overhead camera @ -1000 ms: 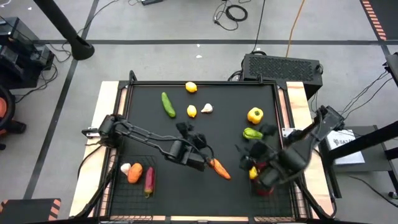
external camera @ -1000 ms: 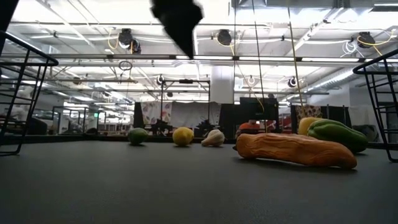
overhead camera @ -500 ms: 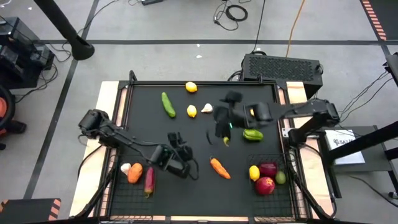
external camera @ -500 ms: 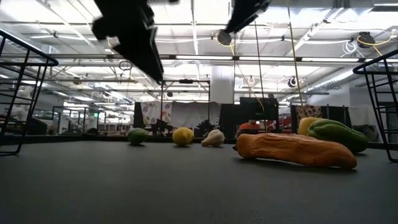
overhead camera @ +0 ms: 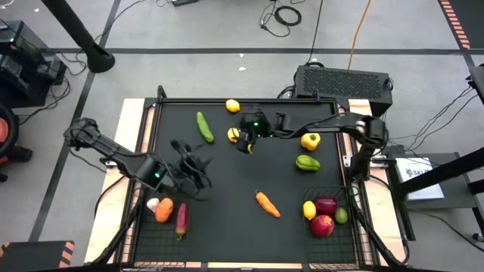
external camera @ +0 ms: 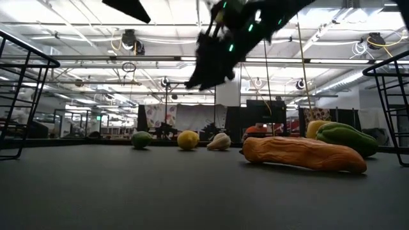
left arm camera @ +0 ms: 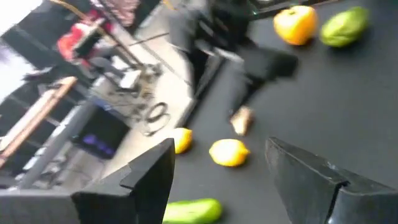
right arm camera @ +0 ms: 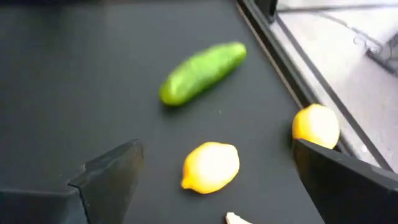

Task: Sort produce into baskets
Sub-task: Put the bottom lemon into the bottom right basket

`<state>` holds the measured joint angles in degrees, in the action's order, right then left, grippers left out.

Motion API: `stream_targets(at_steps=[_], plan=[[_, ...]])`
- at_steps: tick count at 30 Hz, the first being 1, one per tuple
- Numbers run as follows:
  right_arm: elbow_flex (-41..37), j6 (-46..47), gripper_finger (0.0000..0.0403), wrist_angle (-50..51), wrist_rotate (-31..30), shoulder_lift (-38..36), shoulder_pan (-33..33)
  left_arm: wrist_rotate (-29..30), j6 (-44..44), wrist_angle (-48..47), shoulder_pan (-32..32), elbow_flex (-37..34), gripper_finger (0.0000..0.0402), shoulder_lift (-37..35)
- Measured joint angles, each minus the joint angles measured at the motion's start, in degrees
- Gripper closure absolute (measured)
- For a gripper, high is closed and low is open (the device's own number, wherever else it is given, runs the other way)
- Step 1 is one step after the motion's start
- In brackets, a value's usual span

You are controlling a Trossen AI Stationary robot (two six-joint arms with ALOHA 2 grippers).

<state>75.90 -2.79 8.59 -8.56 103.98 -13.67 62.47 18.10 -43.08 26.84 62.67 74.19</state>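
My right gripper (overhead camera: 243, 142) stands open above the table's far middle. Its fingers straddle, without touching, a yellow lemon (right arm camera: 211, 167) beside the white garlic (right arm camera: 235, 218). A green cucumber (overhead camera: 204, 126) and a second lemon (overhead camera: 232, 106) lie farther off. My left gripper (overhead camera: 190, 166) hangs open and empty over the left middle. A carrot (overhead camera: 266, 204) lies near the centre, and the yellow pepper (overhead camera: 310, 140) and green pepper (overhead camera: 307, 162) lie at the right. The left basket (overhead camera: 151, 242) holds garlic, a carrot and a red piece. The right basket (overhead camera: 348, 234) holds a lemon and red fruit.
A raised frame (overhead camera: 249, 100) runs along the table's far edge. A black box (overhead camera: 344, 79) stands on the floor behind the far right corner. Bare tabletop (overhead camera: 227, 227) lies between the two baskets at the near edge.
My right gripper has swung from above the right basket toward the table's far left and come down over the lemon and garlic, turning as it went. My left gripper has drawn back from beside the carrot toward the table's left edge and risen a little. The carrot has not moved.
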Motion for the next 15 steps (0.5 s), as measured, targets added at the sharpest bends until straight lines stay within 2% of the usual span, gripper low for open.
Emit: stream_targets(at_steps=[4,9,15], plan=[[0.0,2.4,0.0003,-2.8,1.1,5.3,-1.9,1.0,-1.1,0.3,-1.1,-1.2,0.0148,-1.8],[0.9,6.2,0.0003,-4.6,0.1,9.2,-2.9,1.0,-9.5,0.7,-2.1,-1.1,0.0148,-2.0],[5.1,8.2,0.0003,-3.6,-1.8,14.0,-3.1,0.9,-5.3,0.4,-3.0,-1.1,0.0148,-1.9]])
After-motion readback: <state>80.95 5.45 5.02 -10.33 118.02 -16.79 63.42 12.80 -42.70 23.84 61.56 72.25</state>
